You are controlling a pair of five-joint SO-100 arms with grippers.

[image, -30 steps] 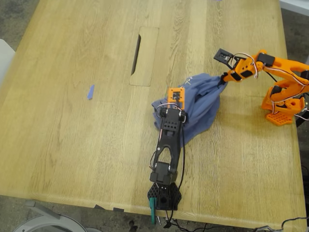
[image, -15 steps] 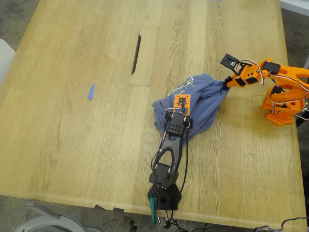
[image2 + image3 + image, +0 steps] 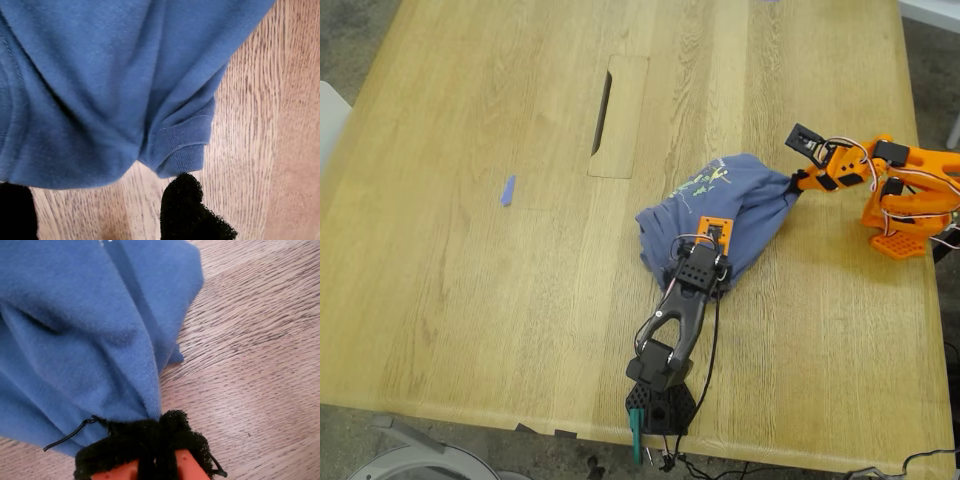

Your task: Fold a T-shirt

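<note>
The slate-blue T-shirt lies bunched on the wooden table, with a bit of its green-yellow print showing. My second gripper, on the orange arm, is shut on a gathered edge of the shirt at the exterior view's right. Its black pads pinch the cloth. My first gripper, on the black arm, sits at the shirt's near edge. Its jaws stand apart in the first wrist view, with one fingertip just below a ribbed cuff of the shirt.
A tiny blue scrap lies far to the exterior view's left. A rectangular cut-out panel sits in the tabletop behind the shirt. The orange arm's base stands near the table's right edge, and the black arm's base stands at the front edge.
The second gripper has moved to the exterior view's right and lower, pulling the shirt's edge with it. The first arm has drawn back toward its base. The print has come into view.
</note>
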